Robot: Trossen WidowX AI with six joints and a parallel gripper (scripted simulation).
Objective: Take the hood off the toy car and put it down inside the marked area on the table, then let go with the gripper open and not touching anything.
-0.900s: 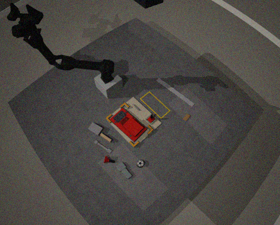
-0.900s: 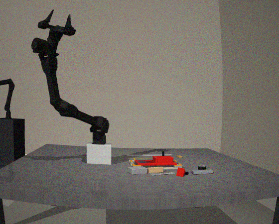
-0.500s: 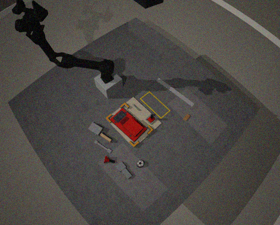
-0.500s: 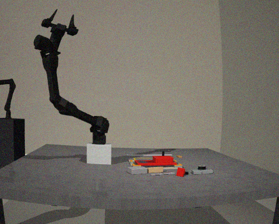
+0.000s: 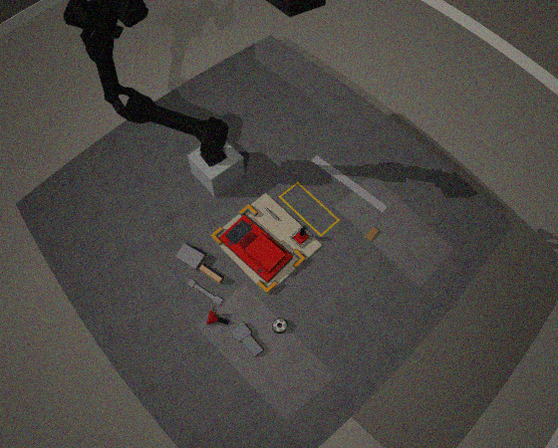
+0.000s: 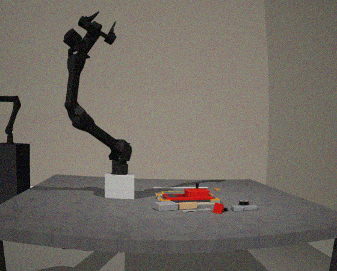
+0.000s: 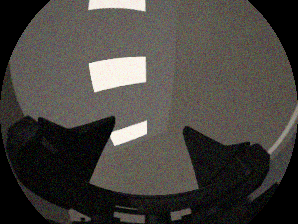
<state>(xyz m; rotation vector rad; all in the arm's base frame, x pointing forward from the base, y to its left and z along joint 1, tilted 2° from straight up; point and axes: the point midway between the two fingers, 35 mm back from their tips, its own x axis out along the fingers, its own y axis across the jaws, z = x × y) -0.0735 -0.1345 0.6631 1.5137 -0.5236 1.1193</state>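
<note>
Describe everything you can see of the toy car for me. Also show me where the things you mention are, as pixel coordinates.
The toy car [image 5: 266,251] [image 6: 197,193] is a low, boxy, bright red body, apparently hard and matt, with a raised red block toward one end and a dark grey rectangular section toward the other. It sits flat and level on a cream board [image 5: 279,214] [image 6: 205,205], framed by orange-yellow corner brackets [image 5: 267,287] [image 6: 218,200]; whether they touch it, I can't tell. The open gripper [image 6: 107,17] [image 7: 150,124] is well away from it.

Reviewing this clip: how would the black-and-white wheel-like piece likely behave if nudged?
The wheel-like piece lies flat, so it would probably slide rather than roll. Its low, squat shape suggests tipping is unlikely.
</note>
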